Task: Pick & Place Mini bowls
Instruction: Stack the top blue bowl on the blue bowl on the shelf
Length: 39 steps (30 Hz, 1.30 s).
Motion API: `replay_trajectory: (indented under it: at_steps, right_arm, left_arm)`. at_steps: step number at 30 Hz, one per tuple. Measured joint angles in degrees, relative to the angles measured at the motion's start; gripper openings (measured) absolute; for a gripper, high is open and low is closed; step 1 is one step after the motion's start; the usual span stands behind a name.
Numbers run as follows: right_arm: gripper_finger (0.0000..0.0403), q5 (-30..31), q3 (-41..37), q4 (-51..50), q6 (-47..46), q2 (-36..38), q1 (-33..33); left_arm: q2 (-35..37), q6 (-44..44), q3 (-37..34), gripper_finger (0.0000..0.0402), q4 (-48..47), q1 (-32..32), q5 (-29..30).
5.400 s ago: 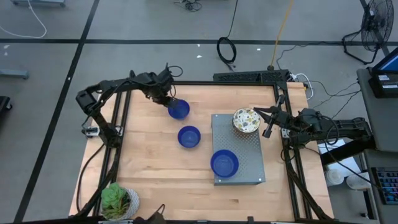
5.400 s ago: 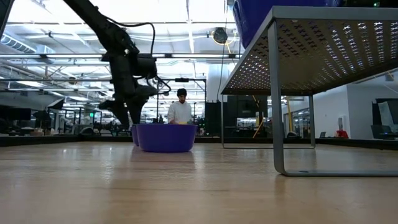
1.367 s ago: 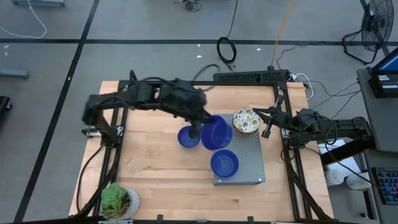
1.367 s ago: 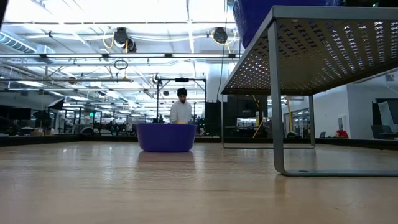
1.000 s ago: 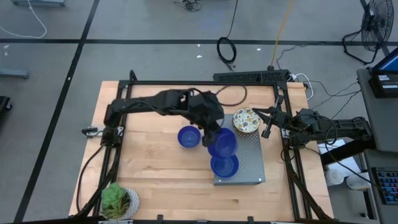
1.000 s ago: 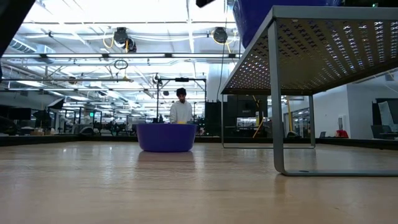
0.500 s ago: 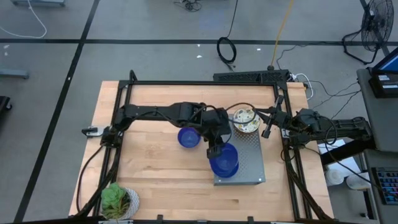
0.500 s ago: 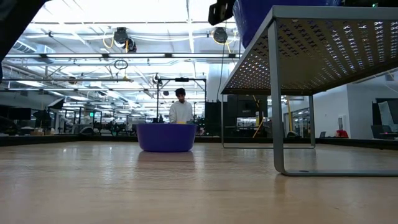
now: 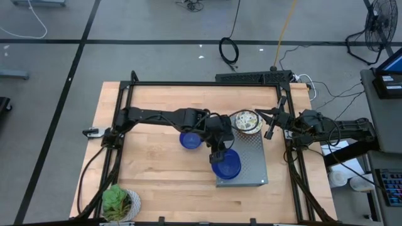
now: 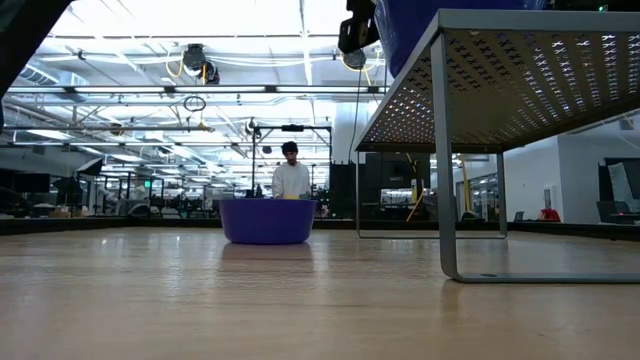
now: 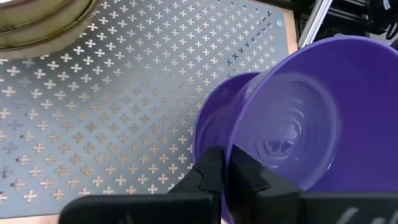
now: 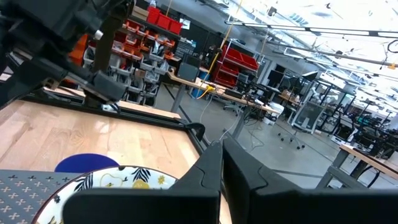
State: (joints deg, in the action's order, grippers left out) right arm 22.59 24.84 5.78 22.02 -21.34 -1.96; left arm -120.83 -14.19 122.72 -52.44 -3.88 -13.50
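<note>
nowhere is any writing readable. left gripper pinches the rim of a blue bowl, tilted over another blue bowl on the perforated stand; the right gripper rests closed, empty, beside the floral bowl.

A grey floor with dark lines, bright ceiling lights, red bins.

The table is pale wood with a smooth, faintly shiny grain. The raised platform is matt grey metal punched with small crosses. The blue bowl looks like glossy, smooth plastic. The patterned bowl has a glazed sheen.
</note>
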Motion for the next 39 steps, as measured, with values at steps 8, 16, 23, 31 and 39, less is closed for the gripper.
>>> replay_trajectory:
  at_steps: [8, 16, 23, 31, 39]
  right_arm:
    - [0.0, 0.02, 0.0, 0.0, -0.09, 0.0, 0.0]
    - [0.0, 0.04, 0.0, 0.0, -0.09, 0.0, 0.0]
    - [0.0, 0.04, 0.0, 0.0, -0.11, 0.0, 0.0]
    - [0.0, 0.04, 0.0, -0.02, -0.11, 0.0, -0.01]
    - [0.0, 0.04, 0.0, -0.04, 0.05, 0.0, 0.0]
  left_arm:
    - [0.02, 0.41, -0.01, 0.0061, 0.27, 0.06, 0.04]
    - [0.02, 0.48, -0.01, 0.0071, 0.52, 0.04, 0.04]
    - [0.68, 0.02, 0.04, 0.0072, 2.44, 0.04, 0.0]
    - [0.89, 0.26, 0.02, 0.0072, 2.7, -0.03, -2.12]
    - [0.89, -1.28, 0.02, 0.0108, 2.94, -0.33, -2.54]
